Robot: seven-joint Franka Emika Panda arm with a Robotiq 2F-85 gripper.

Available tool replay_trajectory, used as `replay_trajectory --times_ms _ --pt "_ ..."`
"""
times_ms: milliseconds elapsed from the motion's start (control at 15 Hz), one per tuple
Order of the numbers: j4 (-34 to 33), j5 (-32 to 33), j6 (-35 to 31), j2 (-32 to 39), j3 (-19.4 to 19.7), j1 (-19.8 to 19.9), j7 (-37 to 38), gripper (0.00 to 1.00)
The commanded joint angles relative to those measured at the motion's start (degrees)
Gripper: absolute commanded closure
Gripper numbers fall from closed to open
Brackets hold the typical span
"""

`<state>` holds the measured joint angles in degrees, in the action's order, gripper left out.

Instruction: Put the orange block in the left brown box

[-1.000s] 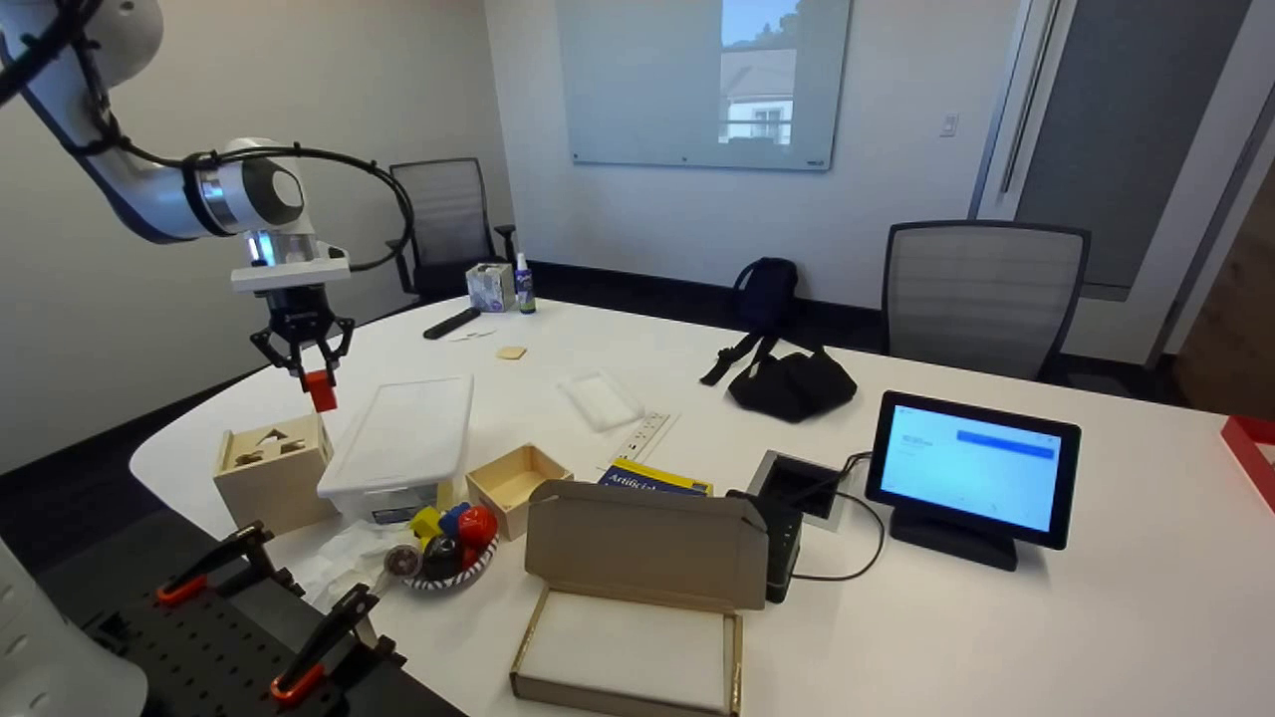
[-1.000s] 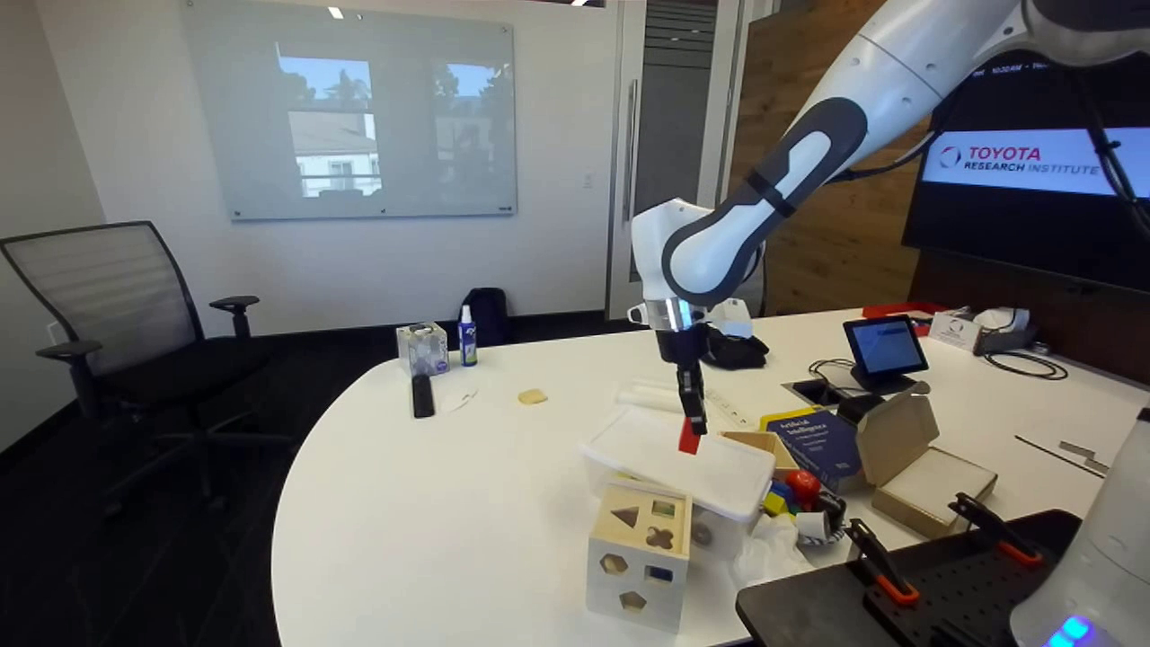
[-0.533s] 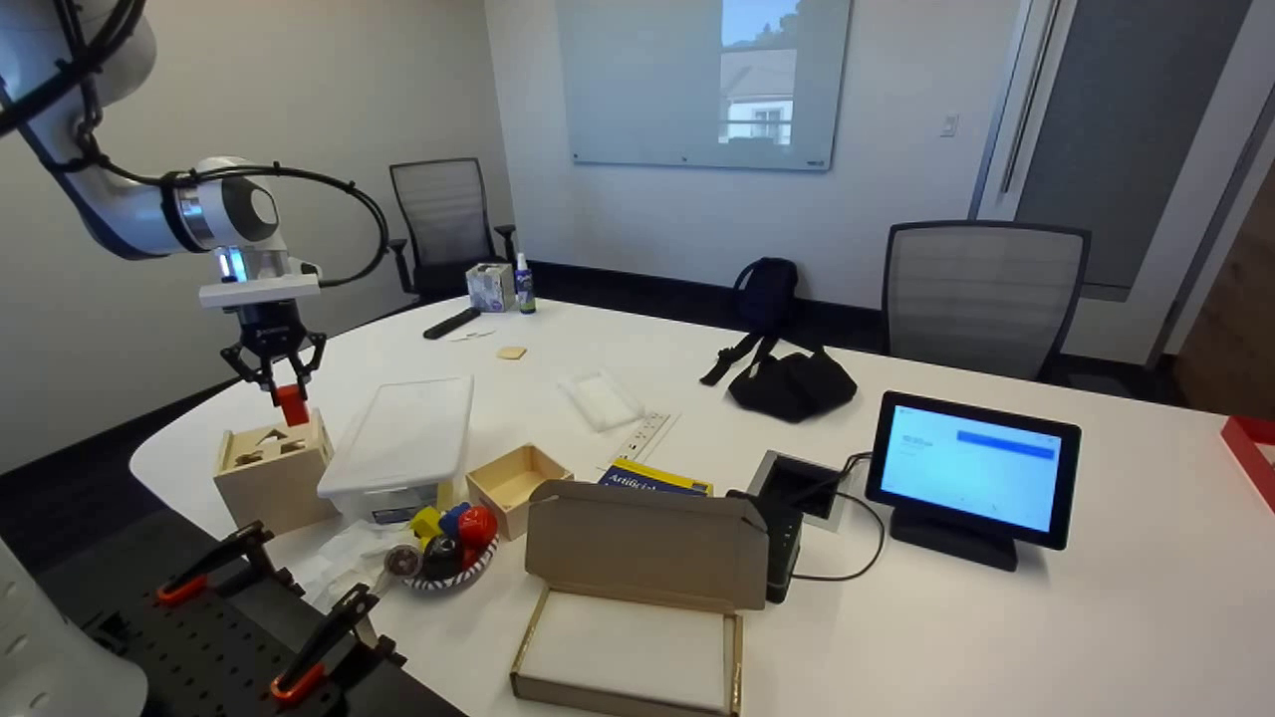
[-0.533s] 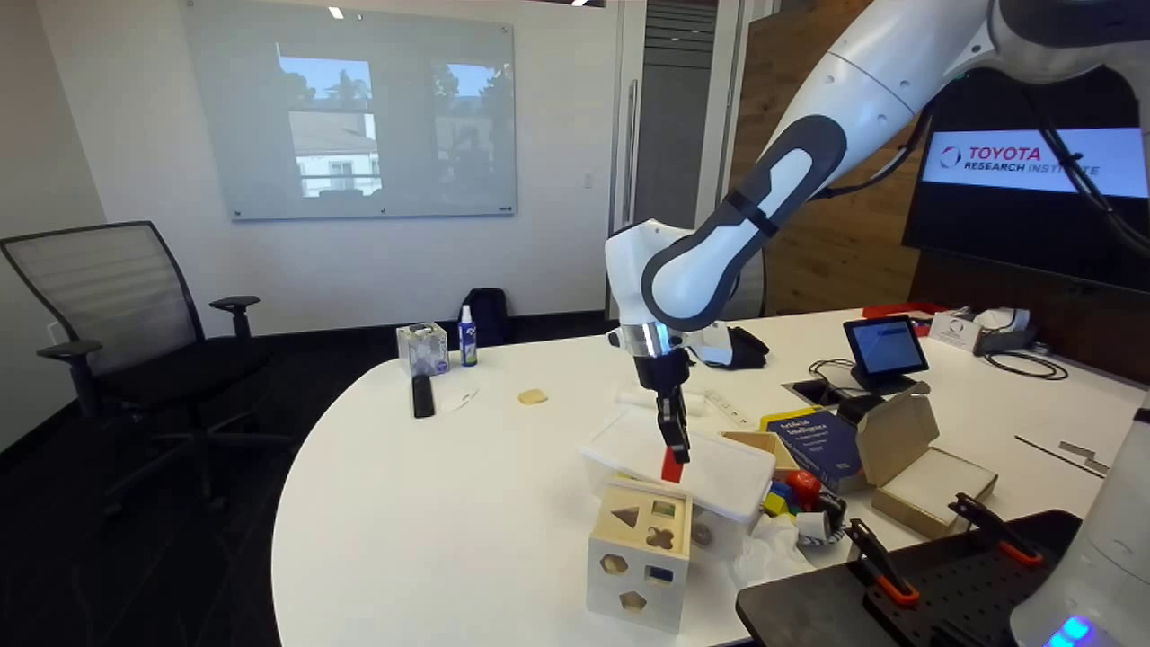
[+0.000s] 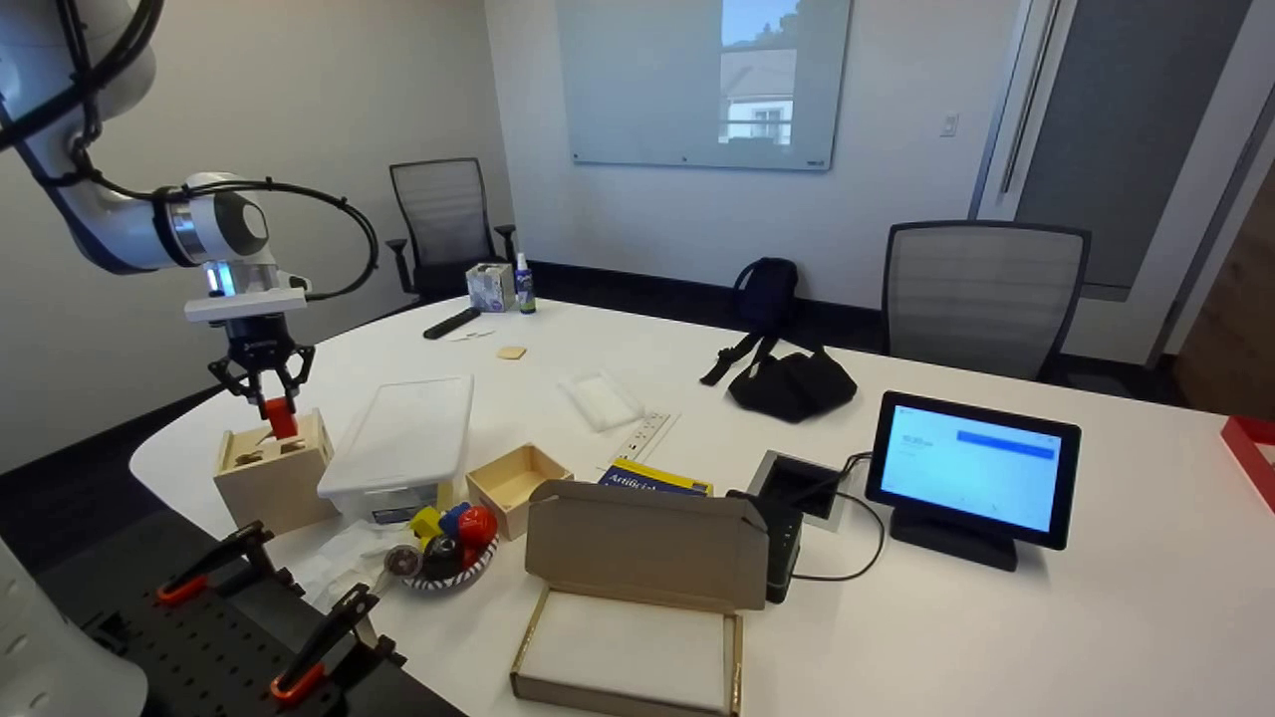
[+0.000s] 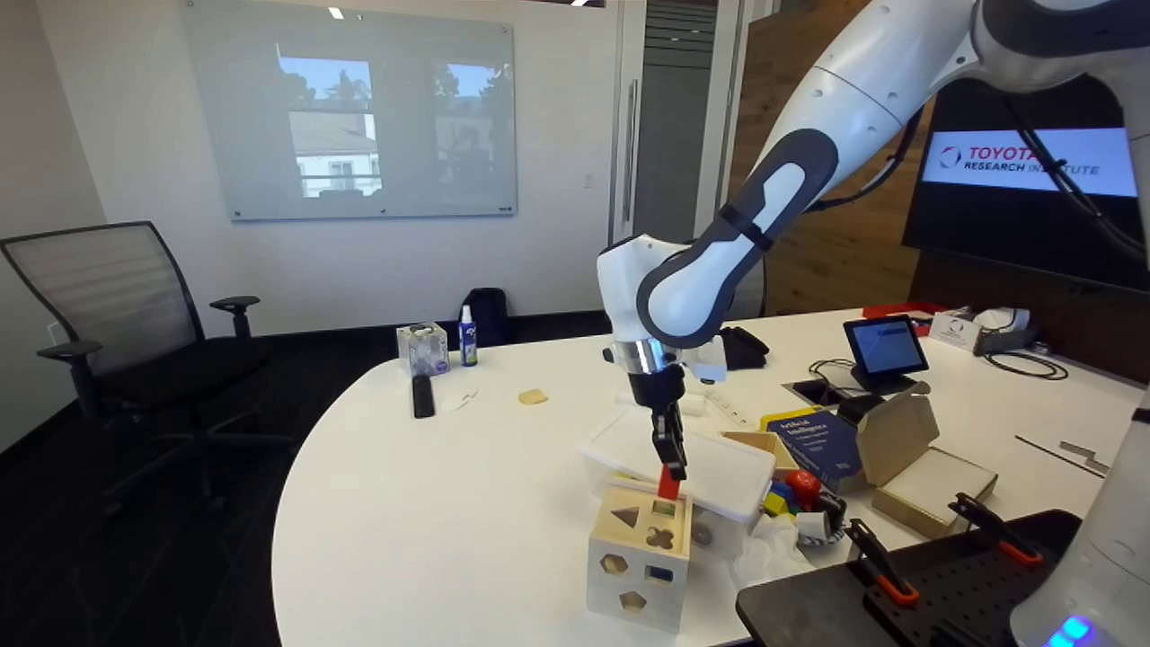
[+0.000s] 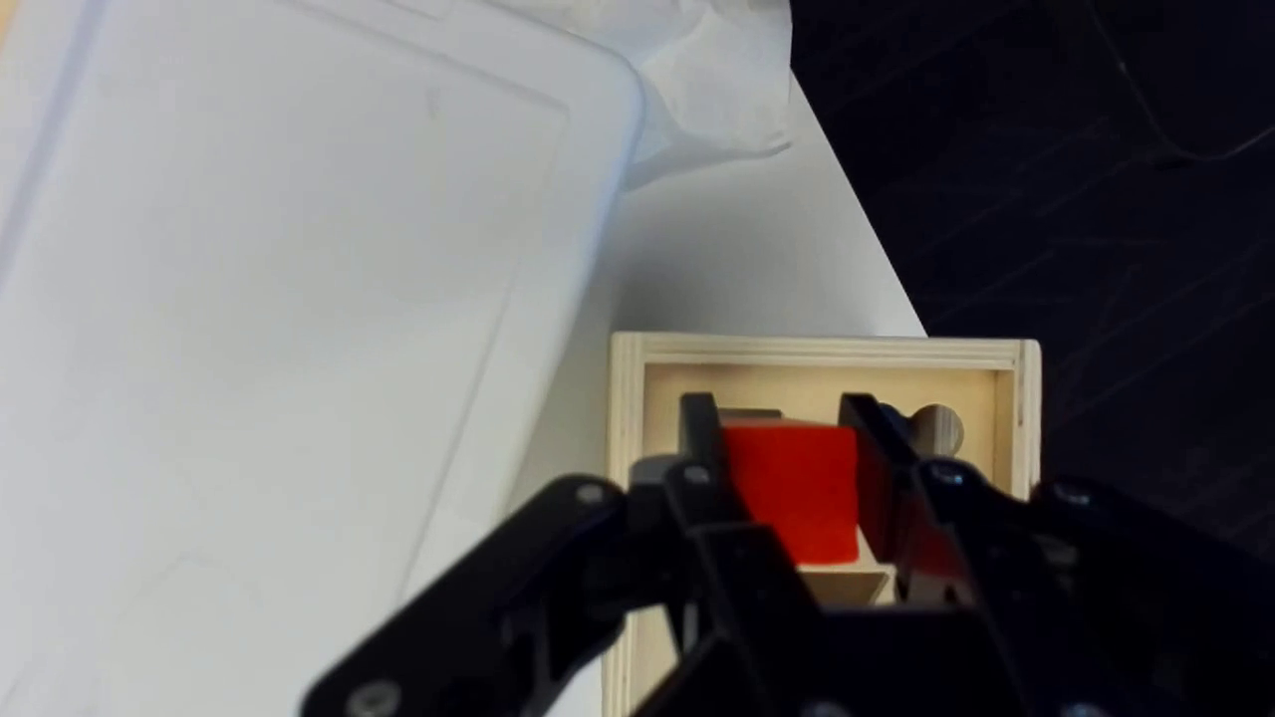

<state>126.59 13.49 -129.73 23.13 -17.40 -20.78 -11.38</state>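
Observation:
The orange block (image 5: pixel 282 421), orange-red and small, is held between the fingertips of my gripper (image 5: pixel 278 404). It also shows in an exterior view (image 6: pixel 667 486) and in the wrist view (image 7: pixel 802 493). The left brown box (image 5: pixel 274 493) is a light tan wooden cube with shaped holes in its recessed top and front; its rim shows in the wrist view (image 7: pixel 827 351). The block hangs over the box's top, close to the rectangular hole (image 6: pixel 664 509). I cannot tell whether it touches the top. In the wrist view the block and fingers partly cover the holes.
A white lidded plastic tub (image 5: pixel 403 433) stands right beside the wooden box. Past it are an open wooden tray (image 5: pixel 513 488), a bowl (image 5: pixel 453 578) of coloured pieces and an open cardboard box (image 5: pixel 647 543). Crumpled white plastic (image 5: pixel 344 563) lies near the clamps (image 5: pixel 329 647).
My gripper, holding the orange block, has moved sideways from beside the wooden box to over its top and has come down. The box and other things have not moved.

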Motion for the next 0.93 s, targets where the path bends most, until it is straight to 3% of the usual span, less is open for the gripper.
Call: replay_trajectory --times_ms 0,867 --pt "-0.7 1.9 -0.6 1.5 0.6 -1.3 3.5 0.92" --pt "-1.7 3.2 -2.5 4.8 1.6 -1.7 5.0 0.92"
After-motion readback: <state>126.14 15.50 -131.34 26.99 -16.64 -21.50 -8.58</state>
